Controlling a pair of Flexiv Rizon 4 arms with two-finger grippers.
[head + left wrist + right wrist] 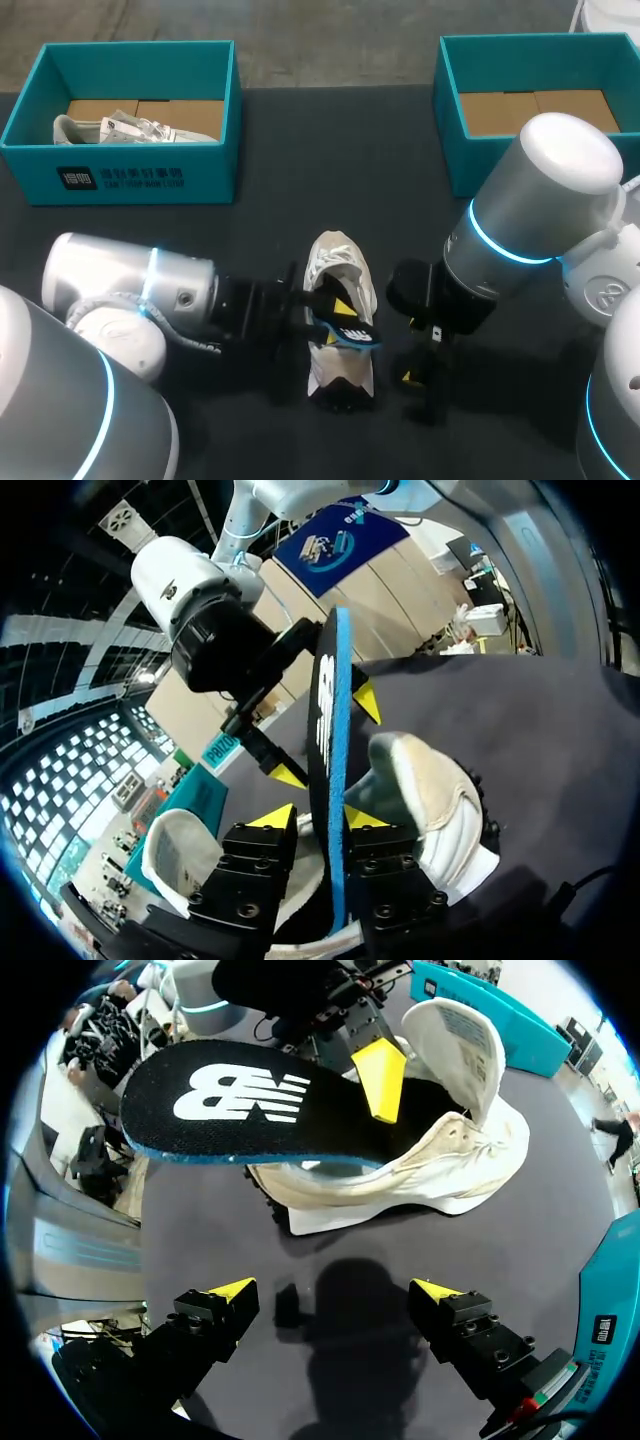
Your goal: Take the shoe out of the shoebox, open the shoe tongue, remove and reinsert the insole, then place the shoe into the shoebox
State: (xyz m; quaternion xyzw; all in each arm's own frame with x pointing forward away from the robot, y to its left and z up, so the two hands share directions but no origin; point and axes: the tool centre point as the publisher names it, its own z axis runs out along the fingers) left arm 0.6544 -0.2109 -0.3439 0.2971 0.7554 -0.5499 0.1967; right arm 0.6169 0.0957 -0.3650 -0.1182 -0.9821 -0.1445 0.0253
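Left claw (318,818) clenched on black insole (328,720) just above white shoe (335,262); right claw (335,1290) released, empty, beside shoe on dark tabletop (300,140).

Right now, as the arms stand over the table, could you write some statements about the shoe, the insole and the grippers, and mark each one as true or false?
1. The left gripper is shut on the insole. True.
2. The insole lies flat inside the shoe. False: it is held up above the shoe.
3. The right gripper grips the shoe. False: it is open beside the shoe, with nothing between its fingers.
4. The left shoebox holds a second shoe. True.
5. The shoe under the insole stands in the right shoebox. False: it is on the table, between the two arms.
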